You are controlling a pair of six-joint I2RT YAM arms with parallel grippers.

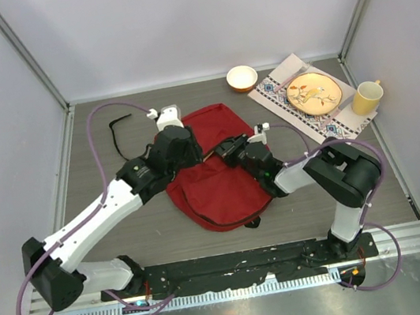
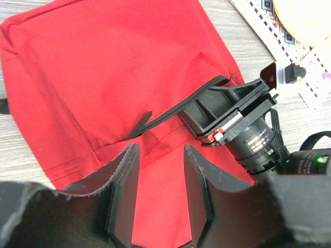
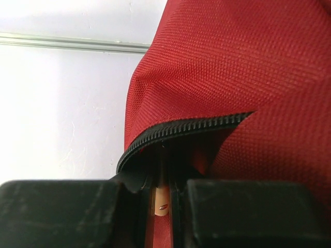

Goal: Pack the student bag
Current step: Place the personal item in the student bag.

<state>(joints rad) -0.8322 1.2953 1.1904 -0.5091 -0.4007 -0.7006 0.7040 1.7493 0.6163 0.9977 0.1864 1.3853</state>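
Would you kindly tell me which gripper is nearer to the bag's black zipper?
Right. The right gripper holds a thin tan stick right at the student bag's zipper; the left gripper hangs open above the red fabric, short of the zipper.

The left arm (image 1: 91,216) runs from its base at the near left, low and long, up and to the right toward the middle. Its wrist (image 1: 170,149) bends so the left gripper (image 2: 161,160) points down and to the far right. The jaws stand apart with nothing between them.

The right arm (image 1: 341,177) rises from its base at the near right, folds sharply at the elbow, and reaches left. The right gripper (image 2: 201,111) lies low, pointing left toward the other gripper, close to it but not touching. Its fingers (image 3: 62,206) are nearly together, pinching a thin tan stick (image 3: 161,199).
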